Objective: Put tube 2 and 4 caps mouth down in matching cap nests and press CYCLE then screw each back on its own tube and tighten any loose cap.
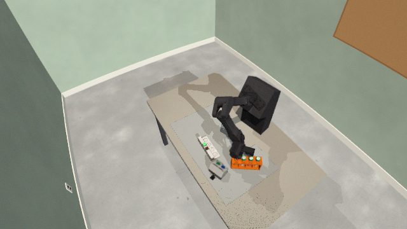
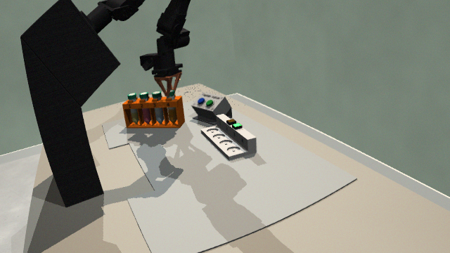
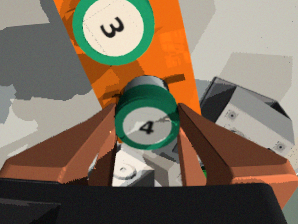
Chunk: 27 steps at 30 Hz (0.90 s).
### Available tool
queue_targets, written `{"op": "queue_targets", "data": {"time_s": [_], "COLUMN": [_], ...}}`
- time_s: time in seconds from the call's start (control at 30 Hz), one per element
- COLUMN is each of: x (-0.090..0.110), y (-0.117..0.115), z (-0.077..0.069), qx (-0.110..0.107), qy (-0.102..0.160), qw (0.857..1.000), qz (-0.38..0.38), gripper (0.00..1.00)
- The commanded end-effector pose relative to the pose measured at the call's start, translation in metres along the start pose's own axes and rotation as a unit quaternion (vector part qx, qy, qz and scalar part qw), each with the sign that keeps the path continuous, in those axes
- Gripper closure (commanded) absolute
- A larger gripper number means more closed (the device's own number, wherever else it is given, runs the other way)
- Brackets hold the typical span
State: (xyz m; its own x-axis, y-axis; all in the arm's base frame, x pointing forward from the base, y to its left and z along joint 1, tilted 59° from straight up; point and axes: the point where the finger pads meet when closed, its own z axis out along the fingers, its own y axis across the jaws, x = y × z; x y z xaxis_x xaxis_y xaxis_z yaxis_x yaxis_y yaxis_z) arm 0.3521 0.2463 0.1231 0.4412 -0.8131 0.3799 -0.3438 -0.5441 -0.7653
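Note:
The orange decapping station holds four tubes, each with a green cap on. My gripper stands upright over the station's right end. Its two brown fingers are shut on the cap of tube 4, which sits on its tube. The cap of tube 3 sits on its own tube beside it. The cap tray shows all its nests empty. On the console behind the tray the green lamp is lit and the amber lamp is dark.
The small key desk stands between the station and the tray, with the blue CYCLE key and the green READY key both up. The arm's big black base block stands at the left.

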Motion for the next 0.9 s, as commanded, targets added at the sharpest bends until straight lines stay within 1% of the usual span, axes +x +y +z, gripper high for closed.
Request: {"op": "queue_targets", "data": {"time_s": [0.0, 0.37, 0.5, 0.57, 0.67, 0.77, 0.87], "x": [-0.0009, -0.0008, -0.0008, -0.0008, -0.0008, -0.0008, -0.0008], "y": [-0.0025, -0.0025, -0.0025, -0.0025, -0.0025, -0.0025, -0.0025], "z": [-0.0021, -0.002, -0.0019, -0.0019, -0.0018, -0.0017, -0.0016], "qx": [0.004, 0.004, 0.004, 0.004, 0.004, 0.003, 0.003], "qy": [-0.001, -0.001, -0.002, -0.002, -0.002, -0.002, -0.003], "qw": [1.0, 1.0, 0.995, 0.989, 0.976, 0.957, 0.932], "qz": [-0.005, -0.005, 0.095, 0.145, 0.218, 0.291, 0.362], "gripper": [1.0, 1.0, 1.0, 1.0, 1.0, 1.0, 1.0]}}
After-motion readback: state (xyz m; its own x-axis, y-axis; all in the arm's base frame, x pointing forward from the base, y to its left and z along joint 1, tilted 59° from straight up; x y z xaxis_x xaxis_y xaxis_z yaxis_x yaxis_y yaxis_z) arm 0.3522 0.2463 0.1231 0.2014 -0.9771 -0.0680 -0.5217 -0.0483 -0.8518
